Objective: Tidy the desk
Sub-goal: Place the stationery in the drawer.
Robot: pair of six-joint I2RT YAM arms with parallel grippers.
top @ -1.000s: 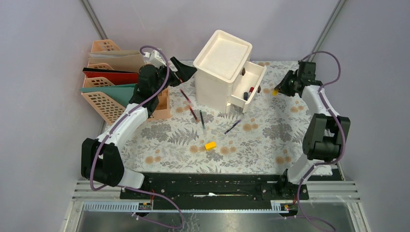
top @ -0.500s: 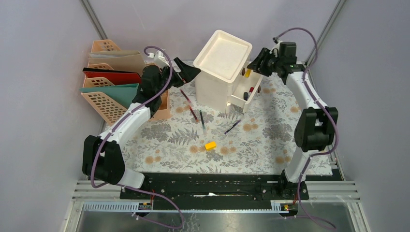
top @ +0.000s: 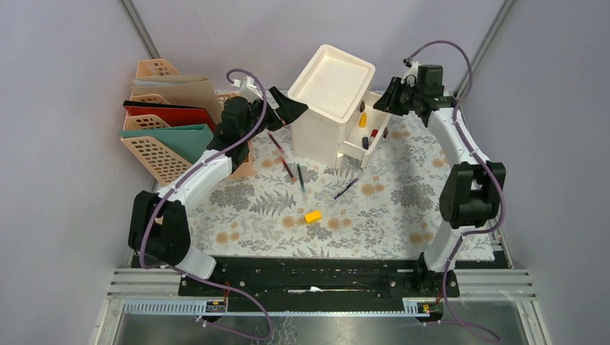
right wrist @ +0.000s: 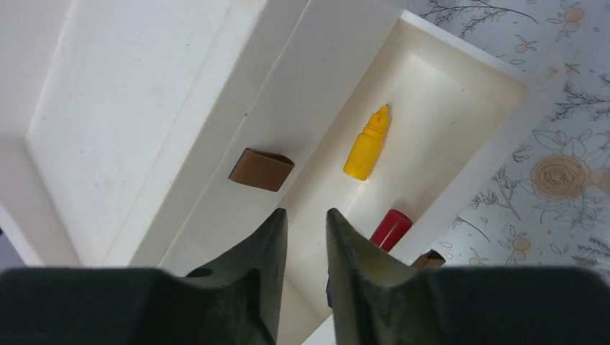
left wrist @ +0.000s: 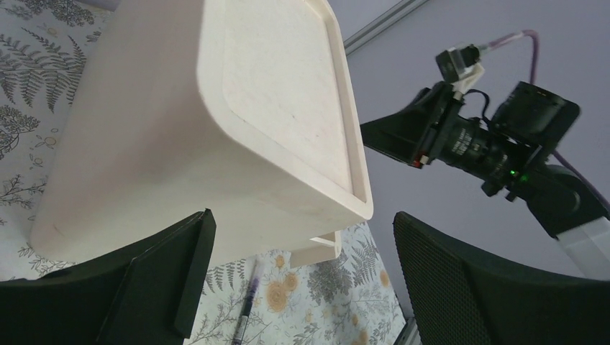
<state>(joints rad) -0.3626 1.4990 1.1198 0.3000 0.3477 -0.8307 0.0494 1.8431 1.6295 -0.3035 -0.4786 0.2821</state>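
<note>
Presently left gripper (top: 289, 104) spread beside drawer unit (top: 332, 83); right gripper (right wrist: 304, 215) narrowly parted, empty, above its drawer (right wrist: 460, 65); 1 red item (right wrist: 392, 226) partly hidden.

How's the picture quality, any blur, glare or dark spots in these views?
Top view: the desk is evenly lit, sharp, no glare. Left wrist view: the left gripper's fingers are dark; the drawer unit looks stretched. Right wrist view: the yellow bottle is crisp, the right gripper's fingers nearly black.
</note>
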